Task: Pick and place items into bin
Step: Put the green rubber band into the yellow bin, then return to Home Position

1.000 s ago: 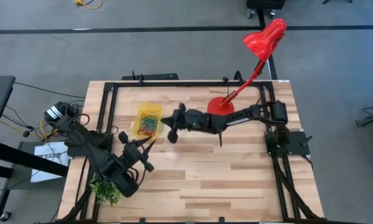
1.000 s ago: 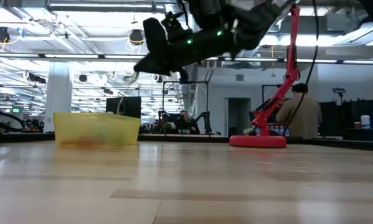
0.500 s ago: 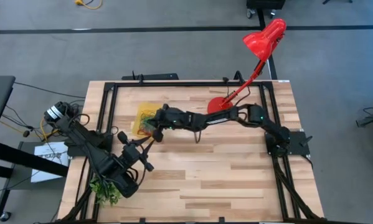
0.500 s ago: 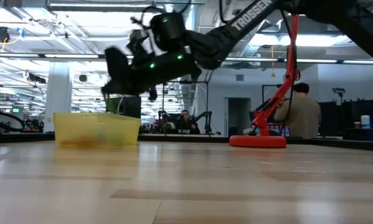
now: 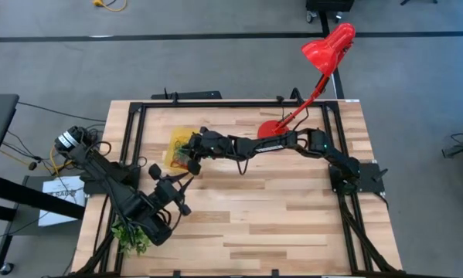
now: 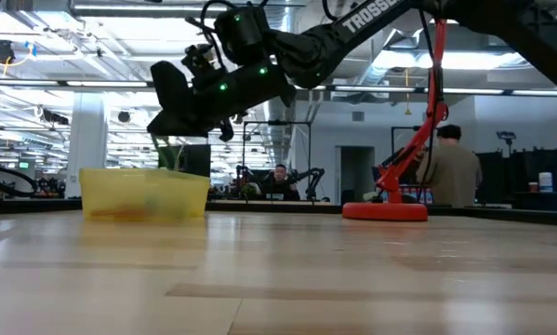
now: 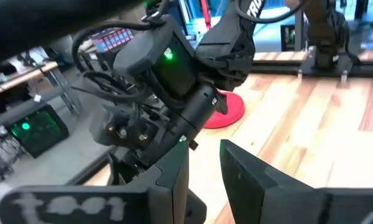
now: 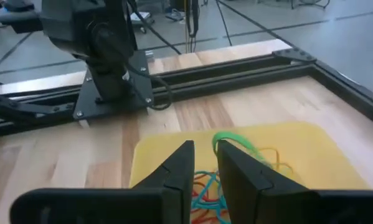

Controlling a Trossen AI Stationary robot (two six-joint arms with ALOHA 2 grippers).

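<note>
From above, the right gripper [image 5: 187, 152] reached across the wooden surface [image 5: 293, 224] and hung over the yellow bin [image 5: 177, 139], which sat near the far left part; the left gripper [image 5: 181, 181] waited just short of the bin, beside a green plant [image 5: 131, 232].

At table height, the right gripper [image 6: 171, 112] hovered above the bin [image 6: 144, 194] — a green loop [image 6: 166, 154] dangled from it; a red lamp base [image 6: 385, 211] stood well apart.

The left wrist view showed its fingers [image 7: 174, 180] narrowly parted, holding nothing.

The right wrist view showed its fingers [image 8: 180, 165] nearly closed on the green loop [image 8: 233, 140]; red, teal and orange loops [image 8: 205, 186] lay in the bin [image 8: 317, 155].
</note>
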